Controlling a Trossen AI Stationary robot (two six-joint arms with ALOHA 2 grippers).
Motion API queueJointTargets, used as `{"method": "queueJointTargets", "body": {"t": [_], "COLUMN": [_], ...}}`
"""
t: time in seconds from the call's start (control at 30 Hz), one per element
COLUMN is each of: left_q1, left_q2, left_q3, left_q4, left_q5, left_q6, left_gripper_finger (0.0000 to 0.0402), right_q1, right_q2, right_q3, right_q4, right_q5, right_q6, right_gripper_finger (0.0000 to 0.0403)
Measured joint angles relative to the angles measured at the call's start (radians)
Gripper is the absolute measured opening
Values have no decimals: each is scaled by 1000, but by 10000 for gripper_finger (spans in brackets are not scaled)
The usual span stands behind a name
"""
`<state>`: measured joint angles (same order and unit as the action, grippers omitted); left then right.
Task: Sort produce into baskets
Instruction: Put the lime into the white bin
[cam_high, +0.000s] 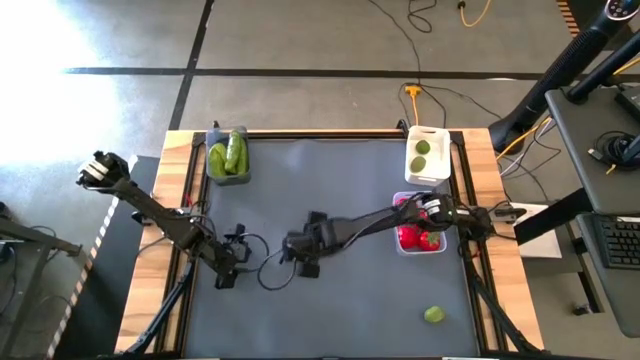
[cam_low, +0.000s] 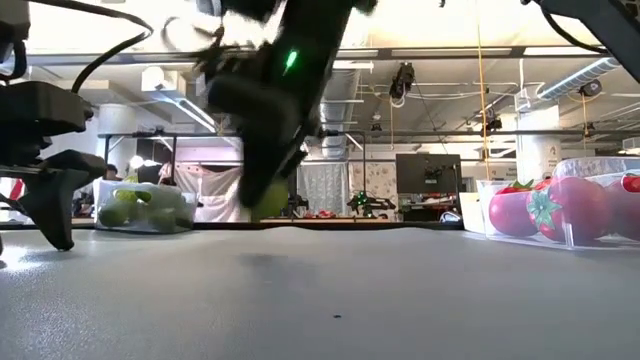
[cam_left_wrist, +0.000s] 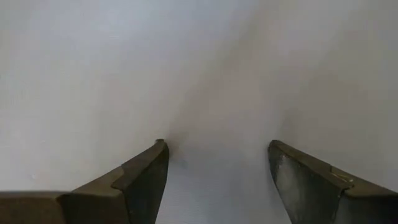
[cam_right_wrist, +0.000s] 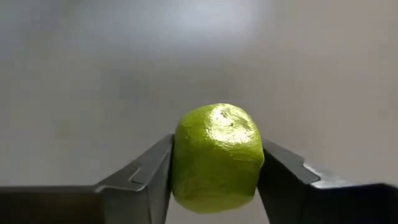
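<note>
One lime (cam_right_wrist: 216, 157) pinched between right gripper (cam_high: 308, 266) fingers mid-table, we see | left gripper (cam_left_wrist: 217, 177) open, empty, beside it | risk: we judge round lime squirts out before white basket (cam_high: 427, 133)

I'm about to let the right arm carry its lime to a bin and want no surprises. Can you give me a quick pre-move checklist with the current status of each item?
1. Grip: right gripper has its fingers against both sides of the lime: ok.
2. Lime clear of the table: in the low view it seems just above the mat, but contact cannot be ruled out: cannot tell.
3. Target: white basket at the far right already holds limes and shows room: ok.
4. Path: the clear basket of tomatoes lies between; height to pass over it: cannot tell.
5. Left gripper open, empty, parked left of the right gripper: ok.
6. One lime remains loose near the front right: not ok.
</note>
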<state>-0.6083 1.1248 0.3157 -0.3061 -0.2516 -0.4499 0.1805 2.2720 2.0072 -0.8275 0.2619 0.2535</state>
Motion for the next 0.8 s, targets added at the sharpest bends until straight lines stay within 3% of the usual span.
{"method": "queueJointTargets", "body": {"t": [0.13, 0.23, 0.4, 0.57, 0.67, 0.8], "left_q1": [14, 38, 126, 214, 251, 286], "left_q2": [-8, -30, -91, -142, -158, -175], "left_q3": [0, -1, -17, -41, -48, -50], "left_q4": [-16, -47, -92, -86, -72, -59], "left_q5": [-11, -10, -17, -21, -22, -22], "left_q6": [-11, -8, -4, 4, 4, 4], "left_gripper_finger": [254, 254, 254, 254, 255, 255], "right_q1": [-46, -115, -340, -641, -826, -979], "right_q2": [-85, -184, -407, -604, -683, -712], "right_q3": [84, 40, -155, -387, -519, -633], "right_q4": [-314, -397, -386, -402, -398, -379], "right_q5": [126, 231, 238, 202, 173, 163], "right_q6": [-38, -92, -109, 100, 207, 165], "right_gripper_finger": [159, 151, 162, 161, 156, 153]}}
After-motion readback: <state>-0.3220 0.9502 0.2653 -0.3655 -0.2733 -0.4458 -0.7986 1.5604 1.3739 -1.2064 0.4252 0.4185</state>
